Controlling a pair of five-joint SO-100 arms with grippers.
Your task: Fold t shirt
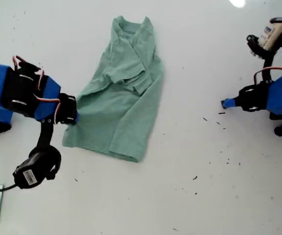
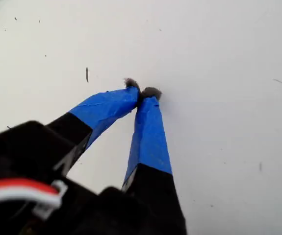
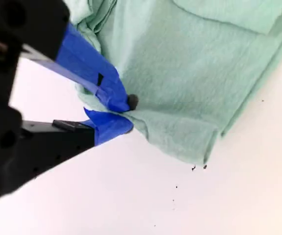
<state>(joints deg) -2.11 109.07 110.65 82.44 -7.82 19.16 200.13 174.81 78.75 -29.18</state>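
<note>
The t shirt's (image 3: 190,73) far part is cut off in my second wrist view.

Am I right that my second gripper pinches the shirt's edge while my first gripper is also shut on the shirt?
Half right. My second gripper does pinch the shirt, but the first wrist view shows my first gripper shut on nothing, over bare table.

Bright, even overhead lighting, white table (image 1: 190,205) nearly washed out, lamp glare (image 1: 237,3) seen at the exterior view's top edge, shadows soft and faint, wrist views slightly soft, near black housings blurred, exterior view mildly grainy.
</note>
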